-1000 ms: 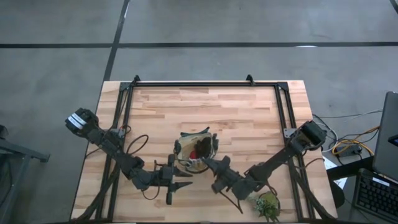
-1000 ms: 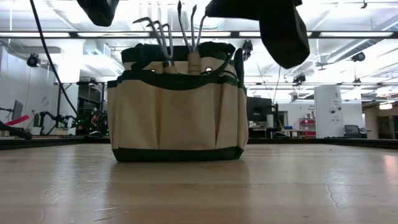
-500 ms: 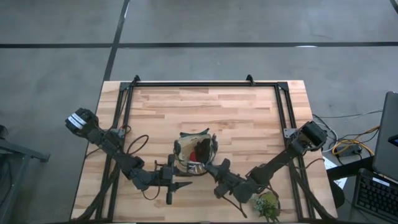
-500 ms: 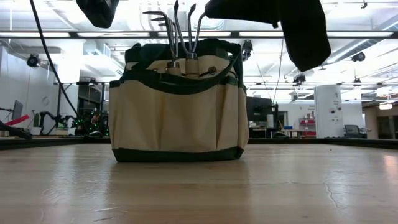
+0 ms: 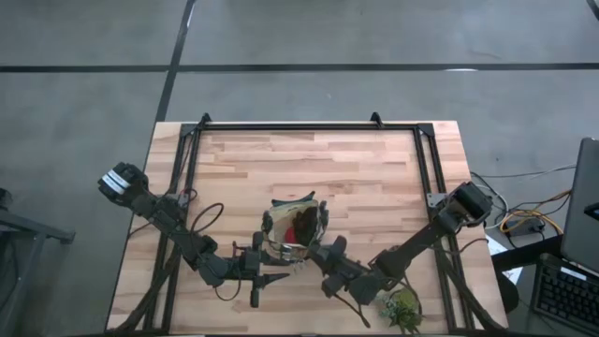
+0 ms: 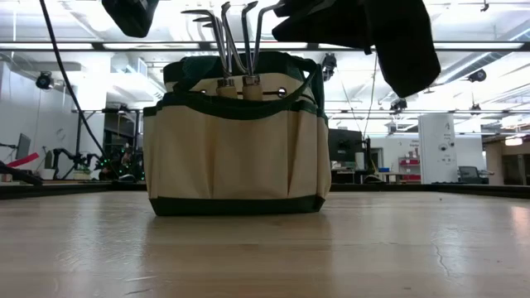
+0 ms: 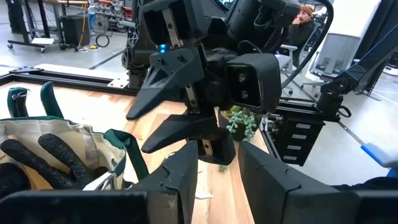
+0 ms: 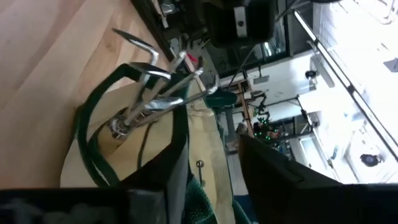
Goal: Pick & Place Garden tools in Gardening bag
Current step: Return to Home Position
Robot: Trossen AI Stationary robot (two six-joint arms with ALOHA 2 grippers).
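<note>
The tan gardening bag (image 5: 292, 234) with its dark green rim stands on its flat base (image 6: 236, 204) near the middle of the table. Two wooden-handled fork tools (image 6: 232, 50) stick up out of it, tines upward, seen also in the right wrist view (image 8: 155, 93). A red-and-black glove (image 7: 43, 162) lies inside the bag. My right gripper (image 5: 314, 253) hovers open over the bag's near right rim; its spread fingers (image 7: 165, 81) show in the left wrist view. My left gripper (image 5: 267, 288) waits open just off the bag's near left side.
A green leafy plant clump (image 5: 402, 307) lies at the table's near right corner, beside my right arm. A black frame (image 5: 299, 126) runs along the table's far edge and down both sides. Bare wood (image 5: 309, 168) lies behind the bag.
My right gripper has shifted slightly toward the table's near edge over the bag, then opened and let go of a fork tool. That tool's handle has sunk into the bag, and both forks now stand close together, tines leaning a little.
</note>
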